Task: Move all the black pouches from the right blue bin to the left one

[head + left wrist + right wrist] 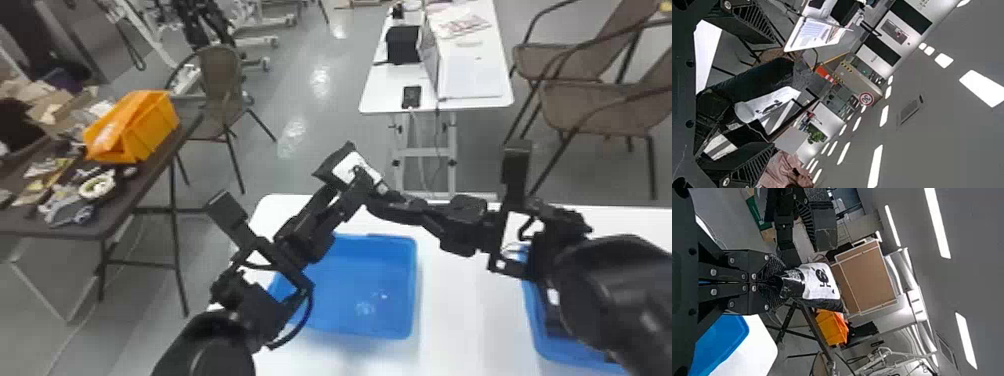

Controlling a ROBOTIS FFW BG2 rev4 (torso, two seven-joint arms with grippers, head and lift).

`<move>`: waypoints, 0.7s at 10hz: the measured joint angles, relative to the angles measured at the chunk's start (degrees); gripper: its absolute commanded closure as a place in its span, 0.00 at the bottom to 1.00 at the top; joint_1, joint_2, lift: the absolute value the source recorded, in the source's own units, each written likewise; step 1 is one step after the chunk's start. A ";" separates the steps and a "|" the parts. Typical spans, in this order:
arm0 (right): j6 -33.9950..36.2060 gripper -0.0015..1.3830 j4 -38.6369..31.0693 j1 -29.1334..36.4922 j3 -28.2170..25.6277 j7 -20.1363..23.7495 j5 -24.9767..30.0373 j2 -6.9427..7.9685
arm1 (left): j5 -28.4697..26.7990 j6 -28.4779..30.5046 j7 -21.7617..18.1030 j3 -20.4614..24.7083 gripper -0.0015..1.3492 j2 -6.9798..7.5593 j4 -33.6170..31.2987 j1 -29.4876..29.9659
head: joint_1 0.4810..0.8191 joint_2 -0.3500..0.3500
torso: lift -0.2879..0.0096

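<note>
While the right gripper [371,187] pinches a black pouch [345,169] aloft, the left gripper [341,190] is close by, its fingers spread. Down on the white table [465,310], the left blue bin [367,285] shows its floor; the right blue bin [542,347], partly hidden, holds dark items [554,322].

Item: round sign [866,98], red-rimmed, in the background of the left wrist view; the number "30" is borne on its face. Item: white label [812,290] on a black pouch [824,304]; dark markings are carried, no wording made out.
</note>
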 measured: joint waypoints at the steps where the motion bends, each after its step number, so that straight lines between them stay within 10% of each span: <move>1: 0.22 0.93 0.50 -0.13 0.36 0.00 -0.44 0.00 | -0.54 1.75 -0.05 -0.01 0.32 0.01 0.01 -0.50 | 0.63 0.90 | 0.97; 2: 0.48 0.93 0.77 -0.16 0.53 0.00 -0.72 0.00 | -1.80 1.86 -0.03 -0.24 0.84 0.02 0.01 -0.69 | 0.63 0.90 | 0.97; 7: 1.21 0.93 1.38 0.00 0.58 -0.01 -0.95 0.07 | -3.03 -0.94 2.03 0.39 0.90 -1.51 -0.06 0.73 | 0.63 0.92 | 0.97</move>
